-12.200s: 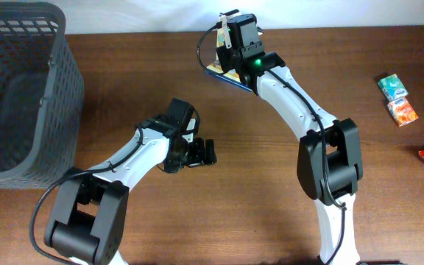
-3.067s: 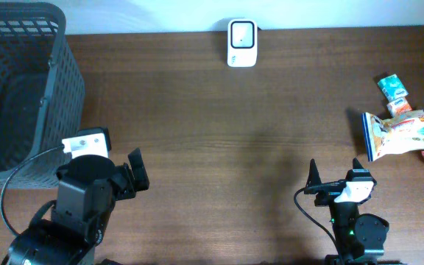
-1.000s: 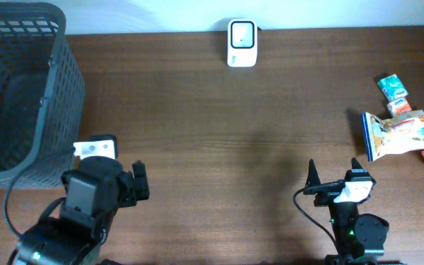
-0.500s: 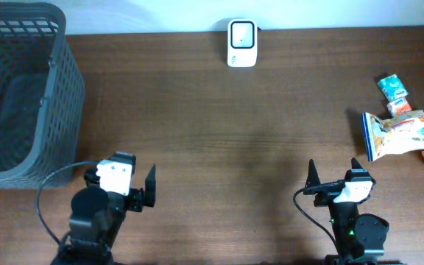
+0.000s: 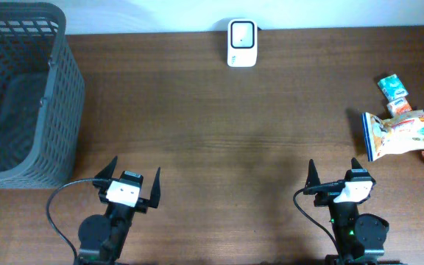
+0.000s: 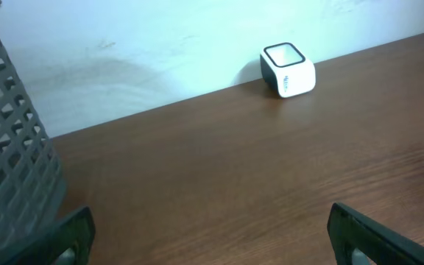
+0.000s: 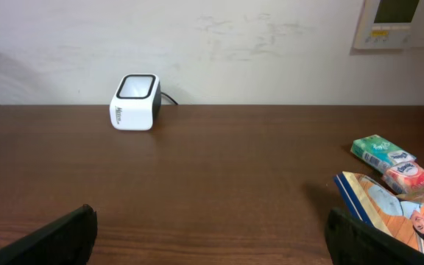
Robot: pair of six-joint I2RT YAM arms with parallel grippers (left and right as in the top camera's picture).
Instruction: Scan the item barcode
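Both released and empty, left fingers [image 5: 155,179] and right fingers [image 5: 311,174]; snack bag [image 5: 396,134] lies right against other packets [image 5: 397,99], so a sloppy grab could snag those too.

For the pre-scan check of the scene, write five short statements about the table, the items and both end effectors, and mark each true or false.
1. The white box-shaped barcode scanner stands at the far edge of the brown wooden table. True.
2. The left end effector holds the crinkled white and orange snack bag. False: it is open and empty, and the bag lies on the table at the right.
3. The dark grey mesh plastic basket stands at the table's left. True.
4. The right end effector is shut. False: it is open and holds nothing.
5. The small green packet lies in the basket. False: it lies on the table beside the small orange packet.
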